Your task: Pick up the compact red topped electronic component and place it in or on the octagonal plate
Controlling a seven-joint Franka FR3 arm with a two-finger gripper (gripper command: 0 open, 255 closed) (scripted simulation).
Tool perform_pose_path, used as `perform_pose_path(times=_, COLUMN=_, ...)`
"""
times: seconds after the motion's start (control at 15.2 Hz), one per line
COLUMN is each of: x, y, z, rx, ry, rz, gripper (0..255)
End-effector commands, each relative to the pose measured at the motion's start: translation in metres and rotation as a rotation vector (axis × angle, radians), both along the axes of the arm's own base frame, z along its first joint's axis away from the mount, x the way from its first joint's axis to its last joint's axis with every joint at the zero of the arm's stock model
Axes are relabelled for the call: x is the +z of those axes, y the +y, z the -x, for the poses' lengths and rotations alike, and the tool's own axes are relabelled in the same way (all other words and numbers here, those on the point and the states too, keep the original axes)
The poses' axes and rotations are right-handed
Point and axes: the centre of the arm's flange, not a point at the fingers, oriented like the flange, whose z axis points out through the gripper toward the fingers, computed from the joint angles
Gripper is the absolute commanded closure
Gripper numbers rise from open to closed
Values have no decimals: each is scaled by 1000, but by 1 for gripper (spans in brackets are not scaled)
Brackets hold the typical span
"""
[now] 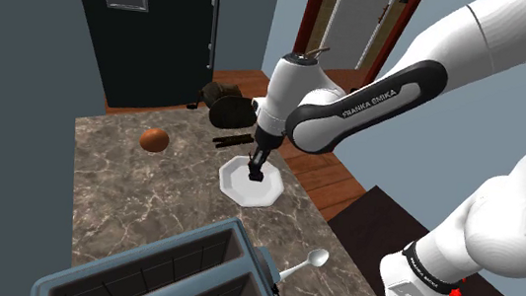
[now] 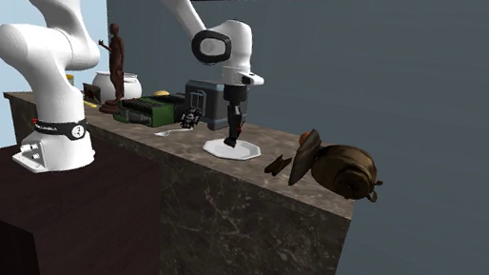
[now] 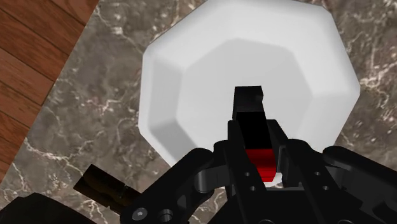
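In the shoulder view, the gripper (image 1: 257,168) points down over the white octagonal plate (image 1: 233,184). The plate lies on the marbled desk (image 1: 118,193), near the edge by the wooden floor.

In the second exterior view, the tips look very close above the plate's middle. I cannot tell whether anything touches it.

In the wrist view, the fingers (image 3: 294,159) are clenched on the red topped component (image 3: 261,156), whose black body pokes out toward the plate's flat well. I'd judge the placing wants a straight, slow descent until the part rests on that centre. Then comes a gentle release and a vertical lift, so nothing drags it onto the sloping rim.
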Motion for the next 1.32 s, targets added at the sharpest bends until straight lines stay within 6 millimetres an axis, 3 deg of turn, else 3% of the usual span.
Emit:
perform_pose_path(times=0.0, x=-1, y=0, z=0, rx=0, ry=0, rz=0, gripper=255)
perform_pose_path(times=0.33, x=-1, y=0, z=0, rx=0, ry=0, rz=0, gripper=255)
perform_pose_path(times=0.4, x=-1, y=0, z=0, rx=0, ry=0, rz=0, gripper=0)
perform_pose_path(times=0.73, x=-2, y=0, z=0, rx=0, ry=0, rz=0, gripper=0)
perform_pose_path(times=0.99, x=48, y=-2, z=2, rx=0, ry=0, rz=0, gripper=0)
perform_pose_path(times=1.25, x=48, y=-2, z=2, rx=0, ry=0, rz=0, gripper=0)
